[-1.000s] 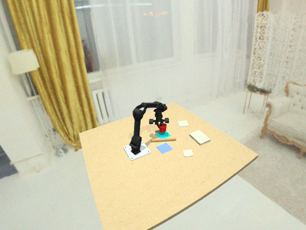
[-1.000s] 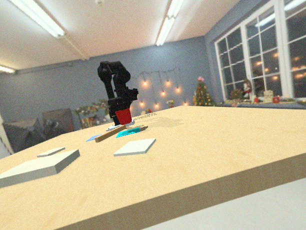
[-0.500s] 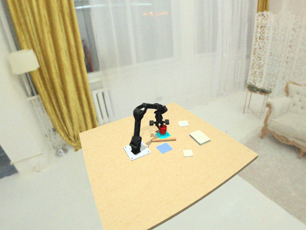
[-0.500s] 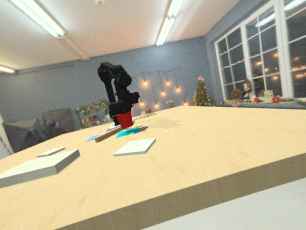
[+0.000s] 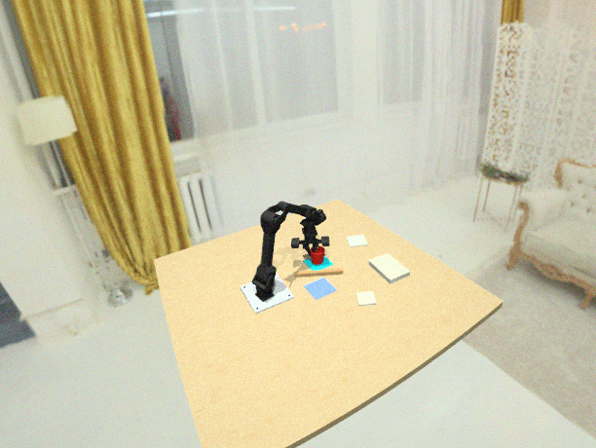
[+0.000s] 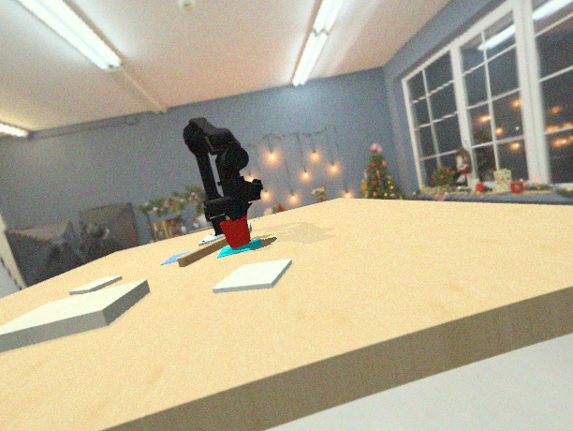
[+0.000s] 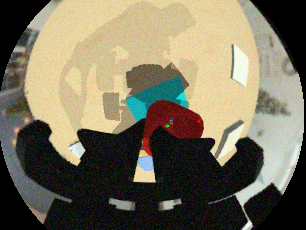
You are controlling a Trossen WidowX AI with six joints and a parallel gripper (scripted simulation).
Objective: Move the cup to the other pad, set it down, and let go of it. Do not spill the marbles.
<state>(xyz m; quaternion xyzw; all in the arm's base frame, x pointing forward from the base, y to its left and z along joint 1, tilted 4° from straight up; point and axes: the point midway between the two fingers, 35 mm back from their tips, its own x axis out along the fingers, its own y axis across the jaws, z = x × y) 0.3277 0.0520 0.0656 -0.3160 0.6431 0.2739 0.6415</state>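
The red cup (image 5: 317,256) (image 6: 236,232) (image 7: 185,120) is upright with a slight lean, low over the cyan pad (image 5: 328,263) (image 6: 256,244) (image 7: 135,106). Its base is at or just above the pad; I cannot tell whether it touches. A few small marbles (image 7: 170,121) show inside the cup in the wrist view. My gripper (image 5: 316,248) (image 7: 147,121) is shut on the cup's wall, and its fingers point down. The blue pad (image 5: 320,288) (image 6: 174,258) (image 7: 145,163) has nothing on it.
A low wooden bar (image 5: 318,273) (image 6: 201,253) lies between the two pads. A thick pale slab (image 5: 389,268) (image 6: 75,311) (image 7: 230,140) and two thin pale tiles (image 5: 356,241) (image 5: 366,298) lie beyond them. The arm's white base plate (image 5: 277,302) is beside the blue pad.
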